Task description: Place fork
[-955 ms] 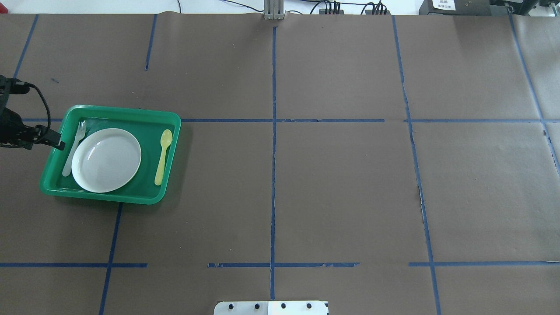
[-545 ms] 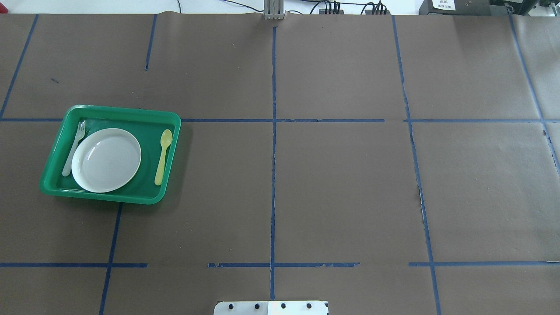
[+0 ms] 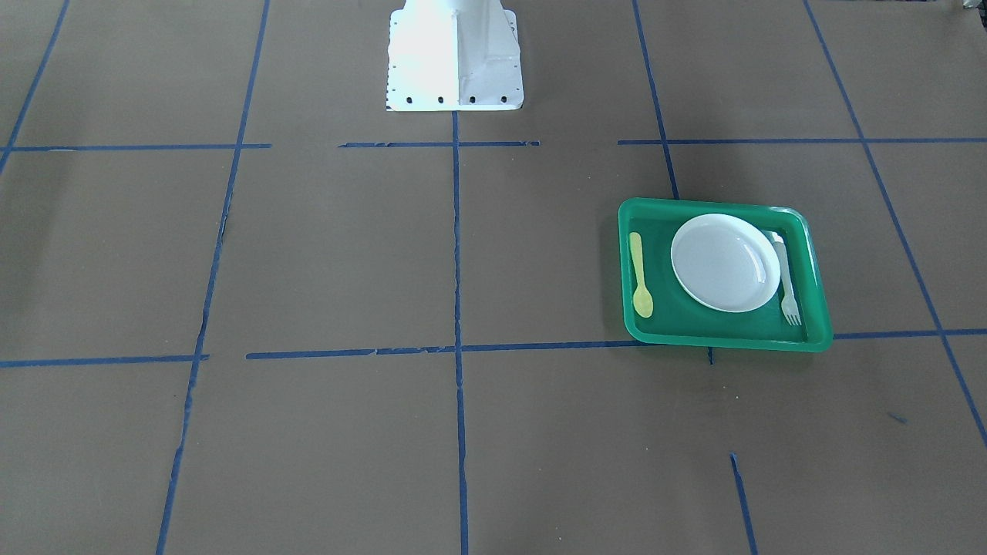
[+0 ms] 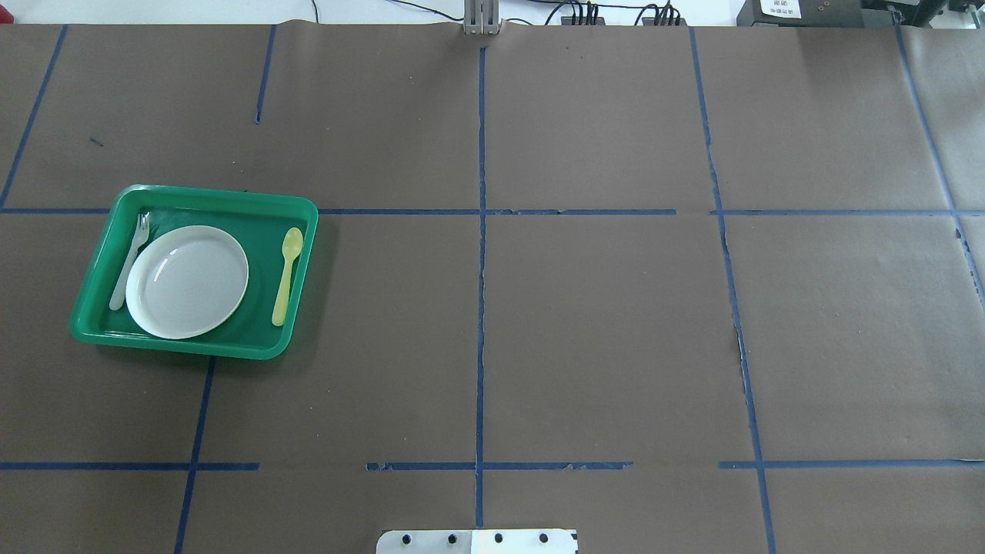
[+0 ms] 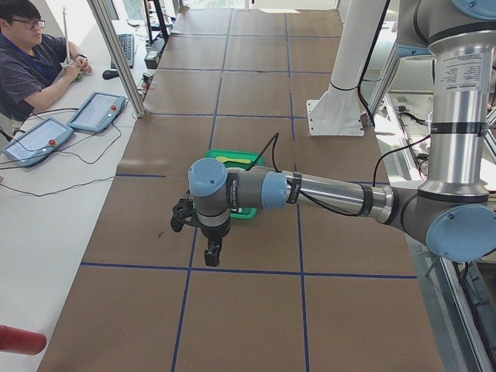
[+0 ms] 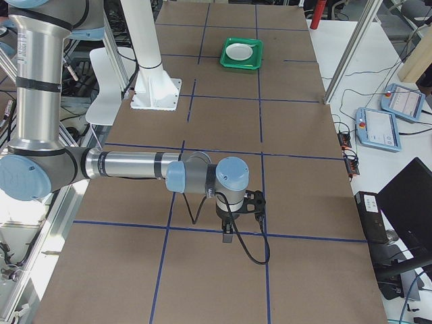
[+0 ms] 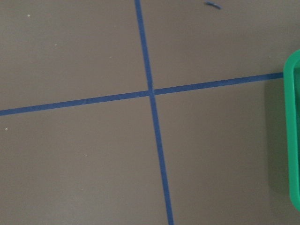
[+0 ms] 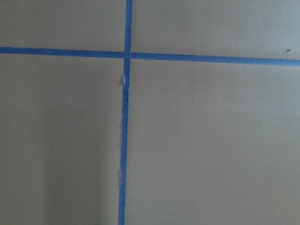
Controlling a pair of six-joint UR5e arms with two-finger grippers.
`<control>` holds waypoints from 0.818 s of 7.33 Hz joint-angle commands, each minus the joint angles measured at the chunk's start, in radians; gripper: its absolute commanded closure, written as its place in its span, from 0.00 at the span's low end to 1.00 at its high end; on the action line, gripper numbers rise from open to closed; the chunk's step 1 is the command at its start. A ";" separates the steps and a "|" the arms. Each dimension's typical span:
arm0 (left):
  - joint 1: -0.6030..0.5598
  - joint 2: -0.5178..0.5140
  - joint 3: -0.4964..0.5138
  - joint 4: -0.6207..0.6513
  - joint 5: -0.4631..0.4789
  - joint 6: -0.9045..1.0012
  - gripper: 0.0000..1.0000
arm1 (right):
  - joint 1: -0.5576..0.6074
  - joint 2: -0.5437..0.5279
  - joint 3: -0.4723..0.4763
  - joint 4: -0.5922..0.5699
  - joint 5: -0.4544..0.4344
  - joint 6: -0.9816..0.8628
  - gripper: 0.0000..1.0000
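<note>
We are seeing the fork [image 4: 130, 255] lying just beside the plate [image 4: 187, 282], risking a slide if nudged; whether the left gripper [image 5: 211, 254] or right gripper [image 6: 229, 234] is open, we cannot tell.

Your left gripper [image 5: 211, 254] is no longer at the tray's [image 4: 215, 197] left rim. It hangs further left, apart.

Brown paper covers the surface [image 4: 616, 323], crossed by a grid of blue tape lines [image 4: 482, 308]. Beside the surface runs a white desk [image 5: 39, 225] bearing two tablets [image 5: 97, 111], a seated operator [image 5: 31, 62] leaning on it. Black cables [image 4: 585, 11] lie past the surface's far edge.
</note>
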 commanded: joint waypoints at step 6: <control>-0.011 -0.004 -0.028 -0.007 -0.006 0.025 0.00 | 0.000 0.000 0.000 0.000 0.000 0.000 0.00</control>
